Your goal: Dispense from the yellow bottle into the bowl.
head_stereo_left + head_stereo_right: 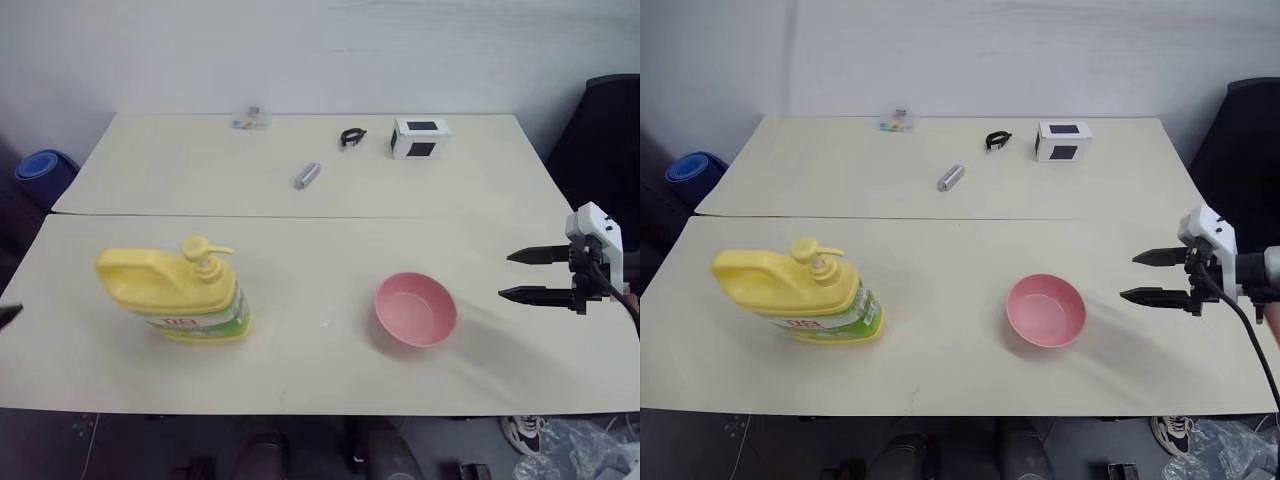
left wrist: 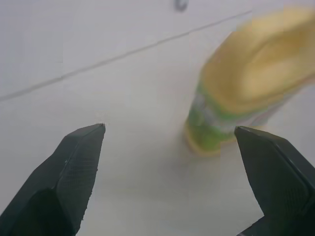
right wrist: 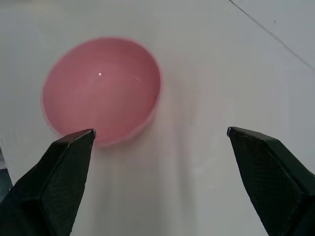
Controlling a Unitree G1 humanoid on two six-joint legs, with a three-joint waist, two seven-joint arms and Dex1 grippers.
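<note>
Pale tabletop under a white wall, seen from the head: yellow bottle upright at the left, pump on top, well apart from the pink bowl at the right, apparently empty. Right gripper near the bowl, spread wide, holding nothing.

Left wrist: left gripper spread wide, empty, aimed just beside the bottle.

Right wrist: bowl interior bare, nothing dispensed.

Likely still the approach step. Next calls for bringing bowl and bottle together, then pressing the pump.
</note>
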